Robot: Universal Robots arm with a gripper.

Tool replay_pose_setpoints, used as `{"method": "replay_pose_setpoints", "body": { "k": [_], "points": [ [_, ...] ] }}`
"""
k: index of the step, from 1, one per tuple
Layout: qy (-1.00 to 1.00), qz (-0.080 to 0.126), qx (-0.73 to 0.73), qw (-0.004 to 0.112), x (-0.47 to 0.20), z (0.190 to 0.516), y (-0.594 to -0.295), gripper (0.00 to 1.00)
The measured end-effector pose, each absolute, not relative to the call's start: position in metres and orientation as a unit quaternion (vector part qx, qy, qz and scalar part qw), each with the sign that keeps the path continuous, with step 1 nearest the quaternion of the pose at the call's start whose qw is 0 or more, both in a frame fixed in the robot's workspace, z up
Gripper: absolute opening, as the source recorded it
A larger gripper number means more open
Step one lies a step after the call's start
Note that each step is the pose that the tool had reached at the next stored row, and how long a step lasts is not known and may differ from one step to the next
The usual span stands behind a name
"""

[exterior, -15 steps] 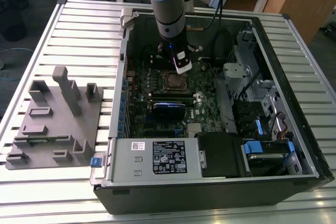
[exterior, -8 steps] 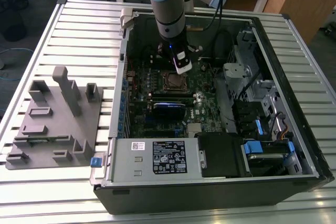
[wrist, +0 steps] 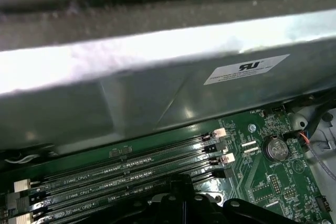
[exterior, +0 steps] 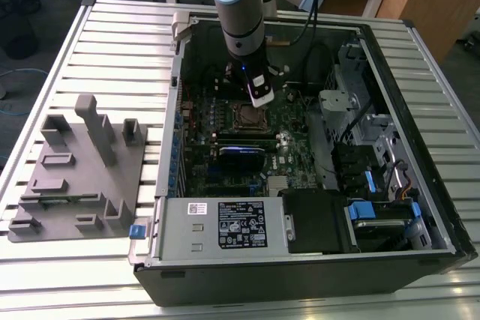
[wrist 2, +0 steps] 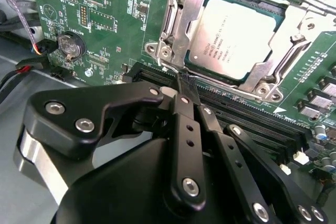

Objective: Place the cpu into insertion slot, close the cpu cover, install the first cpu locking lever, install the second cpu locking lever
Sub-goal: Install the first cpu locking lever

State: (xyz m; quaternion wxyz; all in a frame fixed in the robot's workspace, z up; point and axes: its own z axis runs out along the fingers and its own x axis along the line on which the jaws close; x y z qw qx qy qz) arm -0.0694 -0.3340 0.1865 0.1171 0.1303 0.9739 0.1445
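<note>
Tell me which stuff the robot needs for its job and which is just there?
Needed:
cpu
cpu cover
insertion slot
gripper, fingers together

Just there:
memory slots
coin battery
grey fixture tray
power supply box

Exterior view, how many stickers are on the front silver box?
2, both on the silver box: a small white sticker toward the exterior view's left, a larger black sticker beside it. Others may be hidden.

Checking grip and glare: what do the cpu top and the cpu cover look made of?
The cpu top looks like dull, matte grey metal, lightly printed, with soft reflections. The cpu cover looks like thin, stamped, bright silvery metal, probably steel, with sharp glints along its edges.
</note>
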Motion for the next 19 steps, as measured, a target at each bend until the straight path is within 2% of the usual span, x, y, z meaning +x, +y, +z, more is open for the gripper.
{"method": "replay_pose_setpoints", "body": {
  "k": [8, 19],
  "points": [
    [0.972, 0.157, 0.132, 0.115, -0.0694, 0.1864, -0.3339, 0.11],
    [0.972, 0.158, 0.132, 0.115, -0.0694, 0.1923, -0.3340, 0.11]
  ]
}}
